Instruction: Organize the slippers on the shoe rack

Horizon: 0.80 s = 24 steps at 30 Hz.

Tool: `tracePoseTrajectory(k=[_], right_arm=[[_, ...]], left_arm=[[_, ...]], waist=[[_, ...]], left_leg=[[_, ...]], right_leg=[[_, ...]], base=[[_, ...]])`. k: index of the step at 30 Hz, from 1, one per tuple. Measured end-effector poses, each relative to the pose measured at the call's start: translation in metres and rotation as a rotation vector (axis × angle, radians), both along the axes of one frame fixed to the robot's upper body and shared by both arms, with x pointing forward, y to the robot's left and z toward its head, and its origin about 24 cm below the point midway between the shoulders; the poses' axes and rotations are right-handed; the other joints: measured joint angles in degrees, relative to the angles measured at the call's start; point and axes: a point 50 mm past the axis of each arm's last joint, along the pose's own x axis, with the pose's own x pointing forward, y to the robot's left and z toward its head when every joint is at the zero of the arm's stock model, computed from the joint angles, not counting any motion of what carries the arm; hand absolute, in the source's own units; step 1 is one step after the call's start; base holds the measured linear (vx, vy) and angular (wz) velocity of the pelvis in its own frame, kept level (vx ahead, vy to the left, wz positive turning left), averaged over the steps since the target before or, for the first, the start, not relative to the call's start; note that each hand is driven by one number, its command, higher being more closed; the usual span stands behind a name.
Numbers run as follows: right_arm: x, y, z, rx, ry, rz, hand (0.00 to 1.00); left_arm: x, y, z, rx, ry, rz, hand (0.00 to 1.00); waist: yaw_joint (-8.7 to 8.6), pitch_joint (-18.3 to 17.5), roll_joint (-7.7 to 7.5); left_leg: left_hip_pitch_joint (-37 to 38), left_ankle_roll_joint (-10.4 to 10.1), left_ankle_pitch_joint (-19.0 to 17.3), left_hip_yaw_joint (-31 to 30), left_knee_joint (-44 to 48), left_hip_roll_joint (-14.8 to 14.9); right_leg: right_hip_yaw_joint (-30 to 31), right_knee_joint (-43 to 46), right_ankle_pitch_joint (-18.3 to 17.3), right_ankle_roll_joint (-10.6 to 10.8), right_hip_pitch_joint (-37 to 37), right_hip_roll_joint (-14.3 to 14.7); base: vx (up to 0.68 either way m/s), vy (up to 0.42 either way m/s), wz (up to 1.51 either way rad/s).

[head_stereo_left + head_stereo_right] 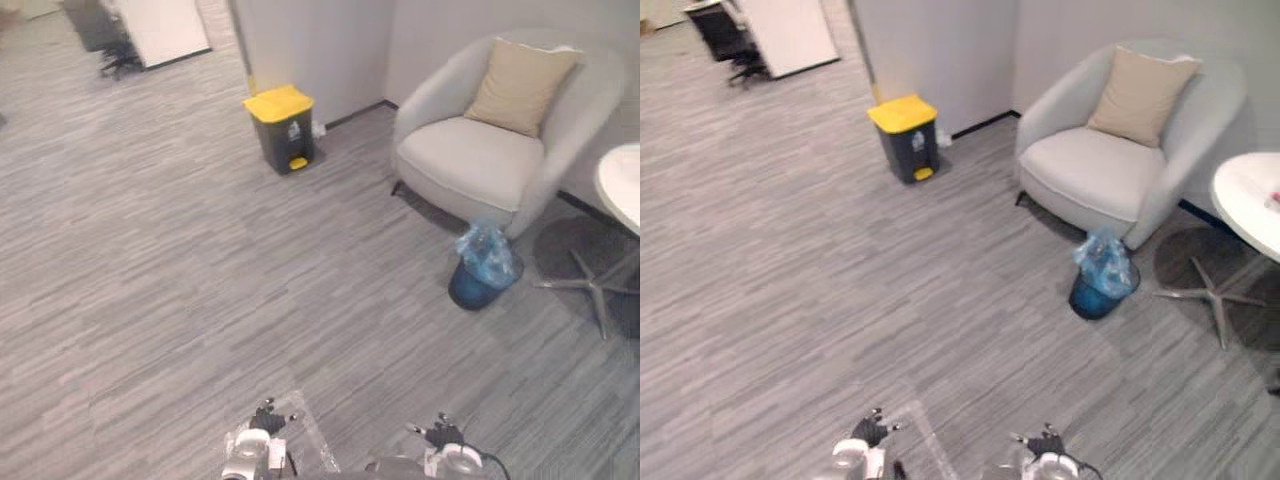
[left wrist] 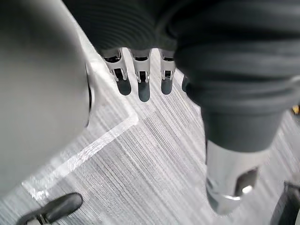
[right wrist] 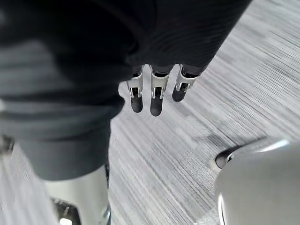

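My left hand [image 1: 267,421] hangs low at the bottom edge of the eye views, over grey striped carpet. Its fingers [image 2: 143,80] are straight and relaxed, with the thumb [image 2: 230,180] apart, and nothing lies between them. My right hand [image 1: 443,436] hangs at the same height a little to the right. Its fingers [image 3: 156,93] are also relaxed and hold nothing. Only bare carpet lies under both hands.
A dark bin with a yellow lid [image 1: 283,128] stands by the far wall. A grey armchair [image 1: 470,160] with a beige cushion [image 1: 520,85] is at the right, a blue bin [image 1: 482,270] in front of it. A white round table [image 1: 622,185] is at the right edge. A taped outline [image 1: 312,432] marks the floor.
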Motion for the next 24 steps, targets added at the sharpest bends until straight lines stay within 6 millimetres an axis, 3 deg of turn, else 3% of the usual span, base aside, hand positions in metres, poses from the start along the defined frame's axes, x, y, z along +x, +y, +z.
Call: tracePoseTrajectory(k=[1, 2, 3, 6, 9, 10, 15, 19, 22, 24], right_arm=[[-0.002, -0.002, 0.0, -0.005, 0.008, 0.003, 0.0], [-0.003, -0.002, -0.002, -0.004, 0.028, 0.01, 0.0], [0.001, 0.001, -0.002, -0.001, 0.022, 0.028, 0.0], [-0.005, 0.003, -0.005, 0.009, 0.054, 0.029, 0.0], [-0.003, 0.003, -0.004, 0.007, 0.052, 0.033, 0.0], [0.003, 0.004, -0.003, 0.005, 0.039, 0.041, 0.0], [0.011, 0.003, 0.0, -0.004, 0.026, 0.065, 0.0], [0.004, -0.003, -0.002, -0.018, 0.047, 0.059, 0.0], [0.0, -0.01, -0.002, -0.031, 0.058, 0.052, 0.0], [-0.005, -0.013, -0.003, -0.035, 0.066, 0.043, 0.0]], left_arm=[[-0.003, 0.0, -0.001, 0.0, 0.01, 0.002, 0.0], [-0.005, 0.005, -0.002, 0.015, 0.018, 0.0, 0.0], [-0.005, 0.012, -0.002, 0.037, 0.027, -0.015, 0.0], [-0.009, 0.029, -0.004, 0.086, 0.054, -0.031, 0.0], [-0.006, 0.035, -0.002, 0.11, 0.052, -0.055, 0.0], [-0.006, 0.037, -0.002, 0.116, 0.053, -0.055, 0.0], [-0.004, 0.047, -0.001, 0.137, 0.048, -0.04, 0.0], [-0.004, 0.045, 0.0, 0.126, 0.043, -0.023, 0.0], [-0.009, 0.042, -0.003, 0.114, 0.064, -0.02, 0.0], [-0.018, 0.043, -0.006, 0.095, 0.081, 0.036, 0.0]], waist=[[0.29, -0.2, 0.21], [0.6, -0.94, 0.02], [0.0, -1.36, -0.88], [-0.16, -1.96, -2.8], [-0.18, -1.75, -2.46], [-0.01, -1.41, -1.65], [0.47, -0.96, -0.83], [0.42, -0.98, -0.73], [0.33, -0.78, -0.53], [0.84, -0.19, -0.46]], left_leg=[[0.6, -1.69, 3.1, -1.32, -1.56, -0.32], [1.79, -0.2, 6.09, 0.95, -2.63, -1.42], [2.07, 0.99, 5.61, 3.67, -2.57, -1.79], [2.83, 2.55, 4.66, 8.59, -2.89, -2.89], [3.75, 3.48, 4.1, 12.2, -3.77, -3.19], [4.98, 3.53, 4.07, 15.26, -5.01, -2.92], [6.66, 3.54, 4.07, 18.92, -5.46, -2.4], [6.9, 3.52, 4.08, 18.77, -5.47, -2.55], [7.74, 2.58, 3.24, 18.76, -3.8, -0.85], [6.91, -0.08, -3.06, 19.61, 4.17, 3.28]], right_leg=[[1.78, -0.04, -0.21, 0.75, -0.31, 0.12], [5.34, -1.4, 0.3, 2.5, -0.28, -0.61], [5.38, -4.31, 2.56, 4.07, 0.08, -2.12], [5.47, -9.12, 6.17, 5.75, -0.08, -4.65], [4.87, -10.07, 8.79, 6.57, -1.71, -5.14], [3.22, -9.93, 10.84, 6.89, -3.27, -4.76], [-10.5, -11.54, 14.27, 3.6, -4.86, -4.25], [-10.94, -13.48, 14.57, 3.14, -4.77, -4.14], [-10.52, -14.14, 15.24, 2.5, -3.55, -2.77], [-8.29, -14.0, 14.63, 2.1, -2.87, 0.23]], base=[[0.2, 0.35, -1.66], [0.22, 0.355, -1.47], [0.25, 0.408, -1.48], [0.11, 0.234, -0.82], [0.05, 0.181, -0.79], [0.01, 0.08, -0.8], [-0.02, 0.014, -0.88], [-0.07, -0.065, -0.37], [-0.12, -0.091, -0.17], [-0.16, -0.076, -0.57]])
